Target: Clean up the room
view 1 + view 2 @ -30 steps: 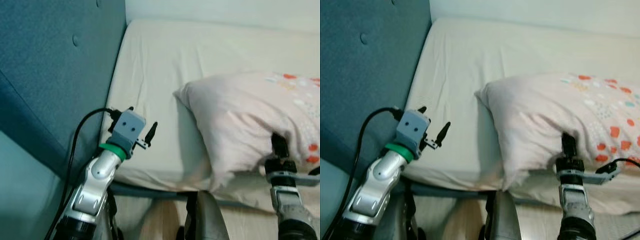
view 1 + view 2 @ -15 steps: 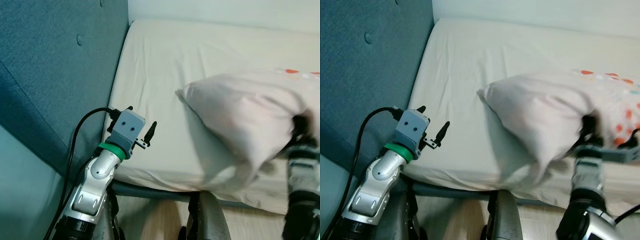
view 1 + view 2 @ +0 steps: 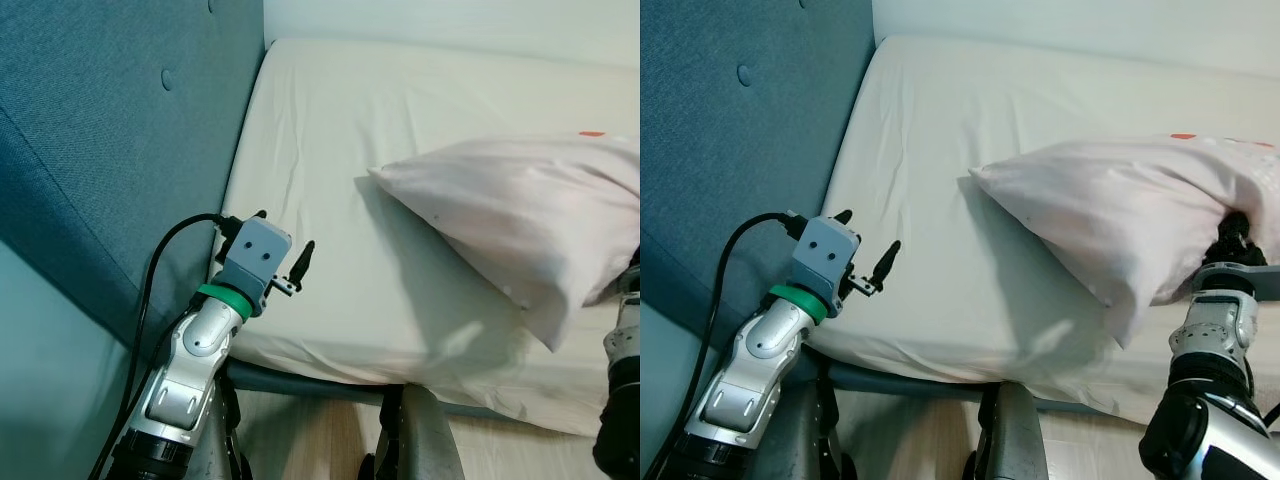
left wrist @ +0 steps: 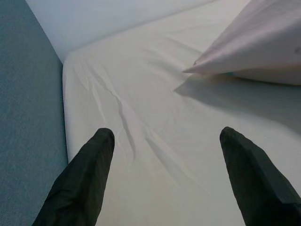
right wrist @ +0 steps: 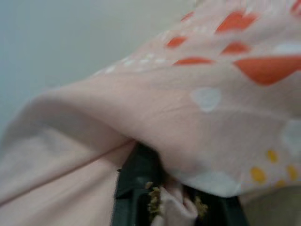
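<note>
Since the earlier frame, we find the pillow (image 3: pixel 1130 215) raised off the sheet and carried toward the robot's right; it now hangs tilted, its pointed near corner aimed at the near edge of the bed and a shadow on the sheet beneath it. We note the right gripper (image 3: pixel 1232 232) at the pillow's lower right edge, its black fingers (image 5: pixel 138 181) clamped on a bunched fold of the pink fabric with orange and white spots. We record that the pillow extends up and to the left of that gripper, above the cream mattress (image 3: pixel 400 150). We see the left gripper (image 3: pixel 283 252) holding nothing, low over the mattress's near left corner beside the teal headboard (image 3: pixel 110 130), its fingers (image 4: pixel 84 179) spread wide, well apart from the pillow.
</note>
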`<state>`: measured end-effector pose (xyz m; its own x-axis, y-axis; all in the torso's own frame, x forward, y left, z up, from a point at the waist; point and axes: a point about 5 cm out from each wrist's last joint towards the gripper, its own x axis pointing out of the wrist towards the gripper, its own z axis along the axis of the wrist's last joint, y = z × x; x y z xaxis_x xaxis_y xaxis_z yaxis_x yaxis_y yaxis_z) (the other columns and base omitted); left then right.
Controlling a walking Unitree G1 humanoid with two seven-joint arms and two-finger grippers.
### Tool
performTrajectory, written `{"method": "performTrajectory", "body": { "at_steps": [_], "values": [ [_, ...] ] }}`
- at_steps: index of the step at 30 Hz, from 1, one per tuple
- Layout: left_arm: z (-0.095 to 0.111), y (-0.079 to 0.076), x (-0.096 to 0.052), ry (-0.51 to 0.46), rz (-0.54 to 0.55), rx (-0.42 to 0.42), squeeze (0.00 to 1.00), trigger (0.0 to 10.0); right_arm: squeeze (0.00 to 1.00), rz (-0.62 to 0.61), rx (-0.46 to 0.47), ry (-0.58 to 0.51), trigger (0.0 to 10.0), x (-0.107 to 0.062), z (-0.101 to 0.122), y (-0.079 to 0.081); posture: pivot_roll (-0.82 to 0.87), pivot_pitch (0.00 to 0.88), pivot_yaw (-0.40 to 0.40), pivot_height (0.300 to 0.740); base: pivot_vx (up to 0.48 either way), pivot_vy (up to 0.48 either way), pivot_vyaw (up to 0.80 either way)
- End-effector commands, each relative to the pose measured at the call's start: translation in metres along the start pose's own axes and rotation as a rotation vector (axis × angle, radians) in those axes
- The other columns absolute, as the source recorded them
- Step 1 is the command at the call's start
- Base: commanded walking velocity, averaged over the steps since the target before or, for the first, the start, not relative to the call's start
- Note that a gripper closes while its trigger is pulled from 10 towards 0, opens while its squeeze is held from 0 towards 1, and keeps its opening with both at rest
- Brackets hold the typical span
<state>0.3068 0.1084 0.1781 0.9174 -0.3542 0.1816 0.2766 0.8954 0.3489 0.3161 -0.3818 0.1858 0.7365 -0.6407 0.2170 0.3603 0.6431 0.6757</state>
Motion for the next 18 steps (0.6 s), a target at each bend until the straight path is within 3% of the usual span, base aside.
{"method": "performTrajectory", "body": {
  "at_steps": [1, 6, 8, 9, 11, 12, 13, 16, 17, 18],
  "values": [
    [-0.006, -0.003, -0.001, 0.029, -0.01, -0.001, 0.0, 10.0, 0.0, -0.051, -0.044, -0.043, 0.0, 0.002, 0.012, -0.009, 0.13, 0.126, -0.009, 0.545, 0.0, 0.0, 0.0],
    [-0.006, -0.003, -0.001, 0.03, -0.009, -0.002, 0.0, 10.0, 0.0, -0.092, -0.059, -0.057, 0.0, 0.004, 0.018, -0.013, 0.13, 0.126, -0.009, 0.545, 0.0, 0.0, 0.0],
    [-0.007, -0.003, -0.001, 0.031, -0.006, -0.003, 0.0, 10.0, 0.0, -0.11, -0.112, -0.06, 0.0, 0.005, 0.021, -0.014, 0.13, 0.126, -0.009, 0.545, 0.0, 0.0, 0.0],
    [-0.007, -0.003, -0.001, 0.034, -0.004, -0.004, 0.0, 10.0, 0.0, -0.123, -0.278, -0.075, 0.0, 0.007, 0.03, -0.014, 0.12, 0.13, -0.006, 0.545, 0.0, 0.0, 0.0],
    [-0.007, -0.003, -0.001, 0.034, -0.004, -0.004, 0.0, 10.0, 0.0, -0.123, -0.278, -0.075, 0.0, 0.007, 0.03, -0.014, 0.12, 0.13, -0.006, 0.545, 0.0, 0.0, 0.0],
    [-0.007, -0.003, -0.001, 0.035, -0.004, -0.004, 0.0, 10.0, 0.0, -0.111, -0.38, -0.09, 0.0, 0.01, 0.037, -0.009, 0.12, 0.13, -0.006, 0.545, 0.0, 0.0, 0.0],
    [-0.007, -0.003, -0.001, 0.035, -0.004, -0.004, 0.0, 10.0, 0.0, -0.111, -0.38, -0.09, 0.0, 0.01, 0.037, -0.009, 0.12, 0.13, -0.006, 0.545, 0.0, 0.0, 0.0],
    [-0.006, -0.004, 0.0, 0.03, -0.006, -0.006, 0.0, 10.0, 0.0, 0.05, -0.68, -0.132, 0.0, 0.03, 0.062, 0.033, 0.12, 0.13, -0.006, 0.545, 0.0, 0.0, 0.0],
    [-0.006, -0.004, 0.0, 0.03, -0.006, -0.006, 0.0, 10.0, 0.0, 0.05, -0.68, -0.132, 0.0, 0.03, 0.062, 0.033, 0.12, 0.13, -0.006, 0.545, 0.0, 0.0, 0.0],
    [-0.004, -0.003, 0.001, 0.023, -0.003, -0.007, 0.0, 10.0, 0.0, 0.137, -0.759, -0.135, 0.0, 0.035, 0.066, 0.053, 0.12, 0.13, -0.006, 0.545, 0.0, 0.0, 0.0]
  ]
}}
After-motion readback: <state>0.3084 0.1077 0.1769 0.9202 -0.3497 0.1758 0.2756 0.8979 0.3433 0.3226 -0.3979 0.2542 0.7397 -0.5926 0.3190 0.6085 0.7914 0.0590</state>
